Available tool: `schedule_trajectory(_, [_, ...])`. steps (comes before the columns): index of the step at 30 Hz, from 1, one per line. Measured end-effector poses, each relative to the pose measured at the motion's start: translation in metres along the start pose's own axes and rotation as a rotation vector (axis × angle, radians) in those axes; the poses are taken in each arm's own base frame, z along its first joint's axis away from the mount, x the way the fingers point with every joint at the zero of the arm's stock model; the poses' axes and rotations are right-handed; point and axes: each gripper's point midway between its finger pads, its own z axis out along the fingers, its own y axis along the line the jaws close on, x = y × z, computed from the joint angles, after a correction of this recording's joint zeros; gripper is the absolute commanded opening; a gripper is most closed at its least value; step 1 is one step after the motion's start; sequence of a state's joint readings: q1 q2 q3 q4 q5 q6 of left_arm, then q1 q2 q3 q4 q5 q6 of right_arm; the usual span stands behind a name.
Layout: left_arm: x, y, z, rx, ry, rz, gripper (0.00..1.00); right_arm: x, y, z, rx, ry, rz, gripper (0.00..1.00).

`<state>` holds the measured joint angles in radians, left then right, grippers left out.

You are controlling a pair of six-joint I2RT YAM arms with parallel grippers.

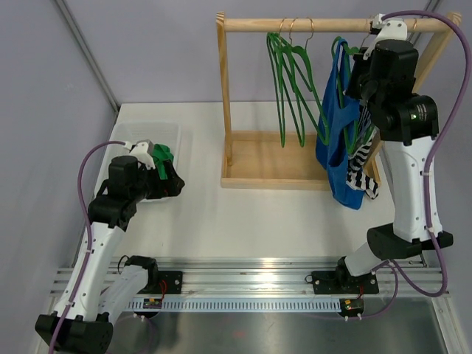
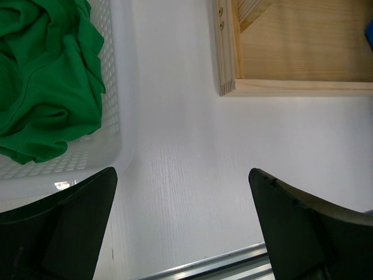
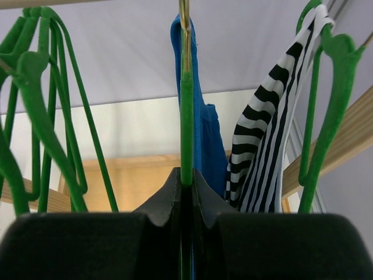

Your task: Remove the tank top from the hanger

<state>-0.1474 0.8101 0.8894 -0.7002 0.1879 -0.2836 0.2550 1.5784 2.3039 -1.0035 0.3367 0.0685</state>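
A blue tank top (image 1: 341,144) hangs on a green hanger (image 3: 186,122) from the wooden rack's top rail (image 1: 310,24). In the right wrist view the blue fabric (image 3: 205,137) drapes just behind that hanger. My right gripper (image 3: 186,182) is shut on the green hanger's shoulder; it is high at the rail in the top view (image 1: 363,77). My left gripper (image 2: 182,198) is open and empty over the bare table, beside the basket (image 1: 171,177).
A white basket (image 2: 113,116) at the left holds a green garment (image 2: 46,81). Several empty green hangers (image 1: 291,81) hang on the rail. A black-and-white striped top (image 3: 274,134) hangs right of the blue one. The rack's wooden base (image 1: 273,158) stands mid-table.
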Motion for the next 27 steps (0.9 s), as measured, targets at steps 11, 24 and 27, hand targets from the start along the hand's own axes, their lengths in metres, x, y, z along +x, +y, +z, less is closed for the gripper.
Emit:
schedule_trajectory(11, [0.004,-0.003,0.0,0.015,0.001,0.008,0.99,-0.008,0.004,-0.029,-0.086,-0.065,-0.007,0.0])
schedule_trajectory(24, [-0.009,-0.048,-0.032,0.239,-0.115,0.08,0.99,0.036,-0.001,-0.097,-0.209,-0.045,0.03,0.0])
schedule_trajectory(27, [-0.01,-0.064,-0.038,0.311,-0.126,0.102,0.99,0.05,-0.011,-0.127,-0.22,-0.062,0.061,0.0])
